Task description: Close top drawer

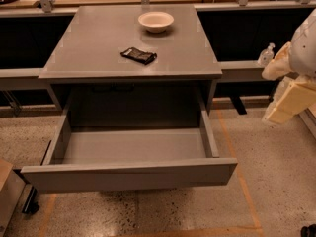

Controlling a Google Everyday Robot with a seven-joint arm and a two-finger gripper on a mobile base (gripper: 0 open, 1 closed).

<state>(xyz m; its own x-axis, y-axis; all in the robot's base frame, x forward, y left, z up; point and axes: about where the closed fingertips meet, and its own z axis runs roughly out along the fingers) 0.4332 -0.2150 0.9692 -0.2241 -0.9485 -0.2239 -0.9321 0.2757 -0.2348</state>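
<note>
The top drawer (129,175) of the grey cabinet (98,43) is pulled far out toward me. Its wide shallow box shows an empty grey floor (133,144). Its plain flat front faces the bottom of the view. The lower drawers are hidden behind it. My gripper (289,100), cream-coloured, hangs at the right edge of the view. It is to the right of the drawer's right side wall and apart from it, well above the height of the cabinet top. It holds nothing that I can see.
A white bowl (156,21) and a dark flat packet (138,55) lie on the cabinet top. A clear bottle (265,55) stands on a ledge at the right. Dark openings flank the cabinet. Speckled floor with orange tape lines (242,181) surrounds the drawer.
</note>
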